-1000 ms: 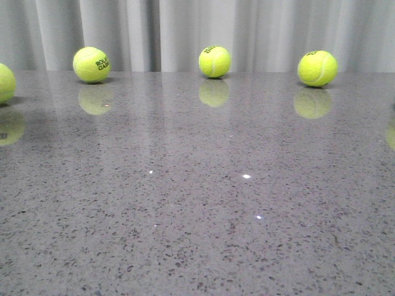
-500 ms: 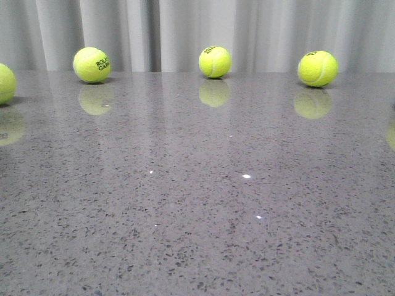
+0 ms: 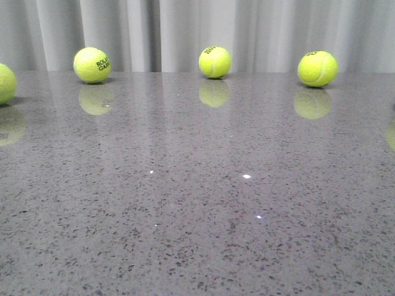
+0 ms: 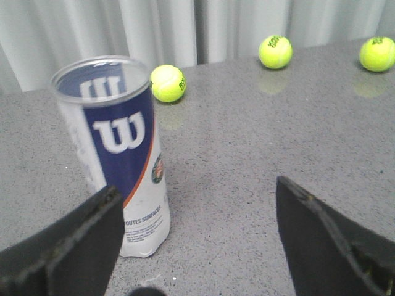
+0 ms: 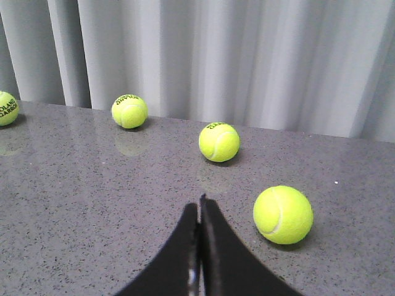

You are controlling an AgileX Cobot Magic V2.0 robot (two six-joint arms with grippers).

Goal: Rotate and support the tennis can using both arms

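Grey speckled stone table (image 3: 197,203): polished, reflective, spans the whole front view; a pleated pale grey curtain (image 3: 197,31) hangs behind its far edge. No arm and no can appear in the front view.

Tall white cylindrical tennis can with a navy label, white "W", orange stripe and clear open rim (image 4: 117,148): seen only in the left wrist view. It stands upright on the table, base down. It is just beside the left gripper's black finger (image 4: 68,246), whose tip overlaps the lower part of the can in that view; whether the two touch cannot be told.

Left gripper, matte black (image 4: 197,240): jaws spread wide apart, nothing held, bare tabletop showing in the gap. The can's lower part shows inside that gap, at one finger's side.

Right gripper, matte black (image 5: 199,246): fingers pressed together tip to tip, nothing held. It hangs over bare table.

Yellow-green tennis balls, front view: three in a row along the far edge, one printed in black (image 3: 92,65), one central (image 3: 215,61), one further right (image 3: 317,68), well apart from each other. A fourth (image 3: 5,83) is cut by the left border.

Right wrist view: nearest ball (image 5: 282,214) lies near the closed fingertips, apart from them; three more lie beyond it.
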